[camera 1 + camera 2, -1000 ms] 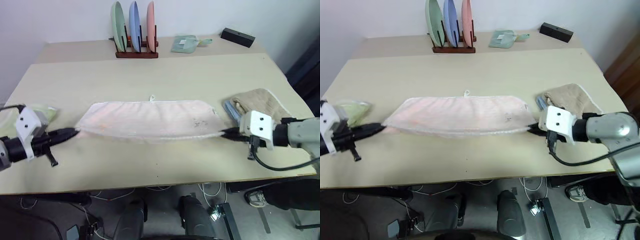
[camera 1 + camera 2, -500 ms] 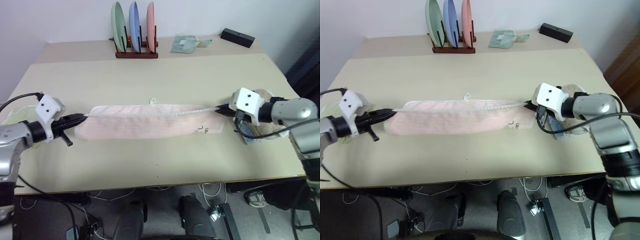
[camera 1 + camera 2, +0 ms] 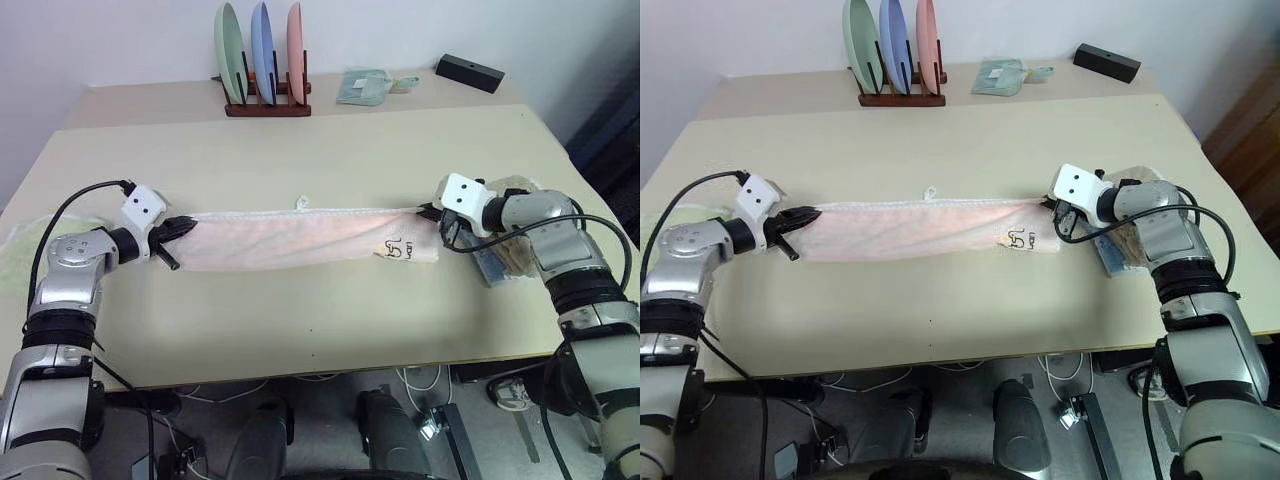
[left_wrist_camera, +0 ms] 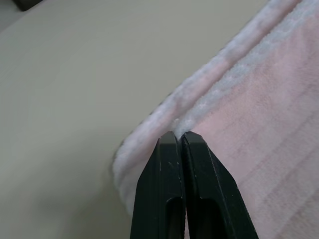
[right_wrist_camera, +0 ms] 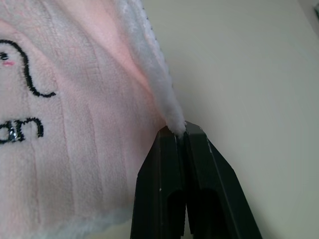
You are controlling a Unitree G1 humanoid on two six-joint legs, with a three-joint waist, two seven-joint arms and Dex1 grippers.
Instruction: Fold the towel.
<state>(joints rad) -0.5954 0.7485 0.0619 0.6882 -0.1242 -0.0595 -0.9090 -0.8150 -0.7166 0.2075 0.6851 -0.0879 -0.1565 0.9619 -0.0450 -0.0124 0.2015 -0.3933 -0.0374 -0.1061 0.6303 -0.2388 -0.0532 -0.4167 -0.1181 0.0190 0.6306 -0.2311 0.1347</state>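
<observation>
The pale pink towel (image 3: pixel 300 238) lies as a long narrow band across the middle of the table, doubled over lengthwise, with its white stitched edges along the far side. A dark printed motif (image 3: pixel 398 249) faces up near its right end, and a tiny loop (image 3: pixel 302 201) sticks out at the far edge. My left gripper (image 3: pixel 185 225) is shut on the towel's left end, with the white edge pinched at its tips (image 4: pixel 178 135). My right gripper (image 3: pixel 428 212) is shut on the right end, gripping the fluffy edge (image 5: pixel 175 130). Both grippers sit low over the table.
A wooden rack (image 3: pixel 262 105) with three upright plates stands at the back. A teal dustpan (image 3: pixel 368 86) and a black box (image 3: pixel 470 72) lie beside it. A beige-brown towel (image 3: pixel 520 255) lies under my right forearm, and a light green towel (image 3: pixel 20 240) at the left edge.
Both grippers moved away from the table's front edge, carrying the towel's near edge over onto its far edge. The towel went from a somewhat wider band to a narrow folded band.
</observation>
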